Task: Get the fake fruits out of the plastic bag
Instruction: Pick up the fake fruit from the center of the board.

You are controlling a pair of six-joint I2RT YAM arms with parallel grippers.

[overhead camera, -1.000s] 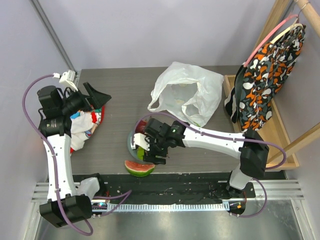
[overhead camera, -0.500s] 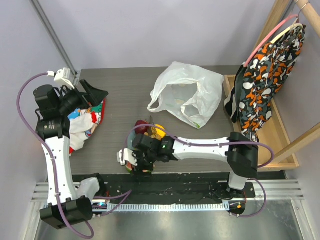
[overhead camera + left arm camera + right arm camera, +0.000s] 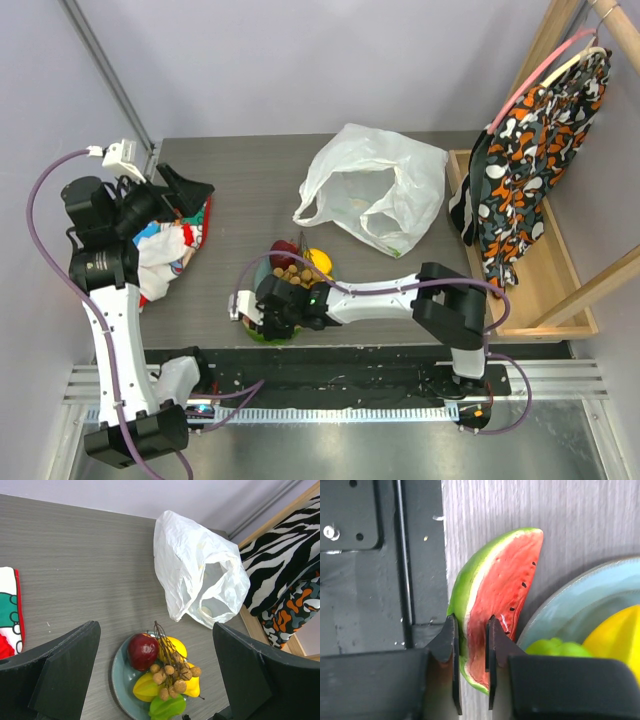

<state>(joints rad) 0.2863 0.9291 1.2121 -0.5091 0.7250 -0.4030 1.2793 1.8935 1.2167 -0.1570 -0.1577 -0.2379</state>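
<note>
One bag (image 3: pixel 375 195) lies well beyond the right gripper (image 3: pixel 471 626), seemingly near empty; a pale shape inside may be one fruit left. One plate (image 3: pixel 117 672) just beside that gripper carries one apple (image 3: pixel 143 651), one bunch (image 3: pixel 172 672), one green piece (image 3: pixel 167 707) and at least two yellow pieces (image 3: pixel 145 687). Its fingers pinch the one slice (image 3: pixel 495 590), off the plate. The left gripper (image 3: pixel 155 626) gapes wide, empty.

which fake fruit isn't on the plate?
The watermelon slice: it lies on the table beside the plate's rim, pinched in the right hand. The red apple and the rest sit on the plate.
</note>
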